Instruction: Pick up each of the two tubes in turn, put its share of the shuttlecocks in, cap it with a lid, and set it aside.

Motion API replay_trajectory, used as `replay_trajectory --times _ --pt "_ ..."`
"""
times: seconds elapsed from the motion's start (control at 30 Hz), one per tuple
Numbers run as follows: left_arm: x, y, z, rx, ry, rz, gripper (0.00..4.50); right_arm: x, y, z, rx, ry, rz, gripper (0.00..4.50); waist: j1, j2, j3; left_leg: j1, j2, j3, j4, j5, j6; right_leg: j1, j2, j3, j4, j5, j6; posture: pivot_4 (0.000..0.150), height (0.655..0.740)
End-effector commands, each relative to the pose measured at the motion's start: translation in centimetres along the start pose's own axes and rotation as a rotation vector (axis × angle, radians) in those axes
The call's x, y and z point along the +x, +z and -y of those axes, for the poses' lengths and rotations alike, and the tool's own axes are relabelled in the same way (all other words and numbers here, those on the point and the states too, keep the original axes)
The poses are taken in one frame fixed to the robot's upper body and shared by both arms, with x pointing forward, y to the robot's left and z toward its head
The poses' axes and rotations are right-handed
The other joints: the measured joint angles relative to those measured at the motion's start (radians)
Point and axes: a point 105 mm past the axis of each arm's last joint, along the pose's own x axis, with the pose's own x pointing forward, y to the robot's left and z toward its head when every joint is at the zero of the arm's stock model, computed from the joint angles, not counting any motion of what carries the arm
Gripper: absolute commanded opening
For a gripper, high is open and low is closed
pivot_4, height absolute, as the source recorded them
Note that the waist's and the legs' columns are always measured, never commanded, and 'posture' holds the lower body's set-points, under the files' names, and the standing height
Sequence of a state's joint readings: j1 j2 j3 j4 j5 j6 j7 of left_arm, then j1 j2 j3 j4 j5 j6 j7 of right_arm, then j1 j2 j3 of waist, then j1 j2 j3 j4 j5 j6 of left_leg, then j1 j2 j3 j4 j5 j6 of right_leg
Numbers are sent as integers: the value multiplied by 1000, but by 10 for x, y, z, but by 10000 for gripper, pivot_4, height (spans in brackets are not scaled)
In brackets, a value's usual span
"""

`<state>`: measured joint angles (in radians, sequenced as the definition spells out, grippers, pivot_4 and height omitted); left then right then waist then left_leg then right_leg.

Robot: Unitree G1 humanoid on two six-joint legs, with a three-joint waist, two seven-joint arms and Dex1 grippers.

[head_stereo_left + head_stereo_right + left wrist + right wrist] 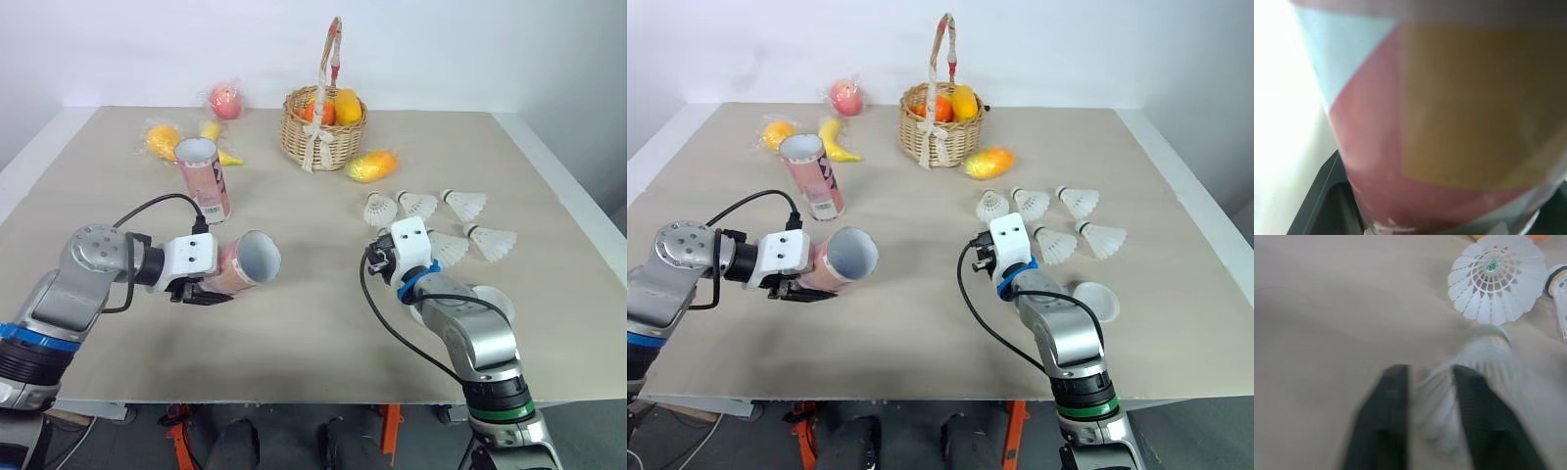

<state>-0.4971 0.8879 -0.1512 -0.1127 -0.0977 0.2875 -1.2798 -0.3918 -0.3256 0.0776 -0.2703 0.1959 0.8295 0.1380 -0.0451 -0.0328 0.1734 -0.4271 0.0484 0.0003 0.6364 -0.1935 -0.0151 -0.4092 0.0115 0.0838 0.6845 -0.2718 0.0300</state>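
My left gripper is shut on a pink tube, which it holds off the table, tilted, with its open mouth toward the right arm. The left wrist view has the tube's wall right against the camera. A second pink tube stands upright behind it. My right gripper is low over the table with a blurred shuttlecock between its two fingers. Several more shuttlecocks lie and stand just beyond it. A white lid lies beside the right forearm.
A wicker basket with fruit stands at the back centre, and a yellow fruit lies in front of it. Bagged fruits and a banana lie at the back left, with a peach behind them.
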Motion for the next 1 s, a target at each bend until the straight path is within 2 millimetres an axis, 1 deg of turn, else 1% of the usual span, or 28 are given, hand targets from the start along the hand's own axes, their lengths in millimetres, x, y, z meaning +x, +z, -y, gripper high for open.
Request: replay_trajectory --times 0.03,0.17,0.23,0.33,0.43,0.5,0.57,0.67,0.77,0.87,1.0 --pt "-9 11 -3 29 37 15 29212 -3 22 -10 -14 53 94 349 -1 0 0 0 0 0 0 0 0 0 0 0 0 0 0 1500 7400" --pt "-5 12 -1 24 31 27 29212 -8 32 -19 -38 124 143 349 -1 1 0 0 0 0 0 0 0 0 1 0 0 0 0 1500 7400" --pt "-4 10 -1 24 26 22 29212 -14 41 -18 -129 146 181 349 -1 1 1 0 0 0 0 0 0 0 1 -1 0 0 0 1500 7400" --pt "-2 9 -1 19 19 23 29212 -39 67 -23 -325 308 320 349 1 4 2 0 0 0 1 0 0 0 0 0 0 -1 1 1500 7400" --pt "0 7 -1 17 10 19 29212 -62 85 -30 -434 490 412 349 1 3 2 -1 0 -1 0 0 0 0 0 -1 -1 -1 2 1500 7400" --pt "0 7 -1 15 3 18 29212 -74 96 -31 -530 574 462 349 0 3 2 -1 0 -1 0 0 0 0 0 -1 -1 -1 2 1500 7400" --pt "1 6 -1 13 -6 18 29212 -84 102 -32 -623 647 487 349 -1 3 2 0 1 -1 0 0 0 0 1 -1 -1 -1 1 1500 7400" --pt "2 7 -1 12 -15 19 29212 -93 110 -37 -717 733 516 349 -1 3 2 0 1 -1 1 0 1 1 1 -2 -1 -1 1 1500 7400" --pt "3 6 -2 10 -20 16 29212 -95 115 -47 -794 779 548 349 -1 3 2 0 1 -1 1 0 0 1 1 -2 0 0 0 1500 7400" --pt "4 7 -2 7 -28 21 29212 -97 116 -57 -819 840 566 349 0 3 2 0 1 -1 1 0 0 1 1 -2 0 0 1 1500 7400" --pt "4 8 0 1 -36 26 29212 -97 112 -67 -867 905 564 349 1 3 2 0 1 -1 1 0 0 1 1 -2 0 2 -3 1500 7400"
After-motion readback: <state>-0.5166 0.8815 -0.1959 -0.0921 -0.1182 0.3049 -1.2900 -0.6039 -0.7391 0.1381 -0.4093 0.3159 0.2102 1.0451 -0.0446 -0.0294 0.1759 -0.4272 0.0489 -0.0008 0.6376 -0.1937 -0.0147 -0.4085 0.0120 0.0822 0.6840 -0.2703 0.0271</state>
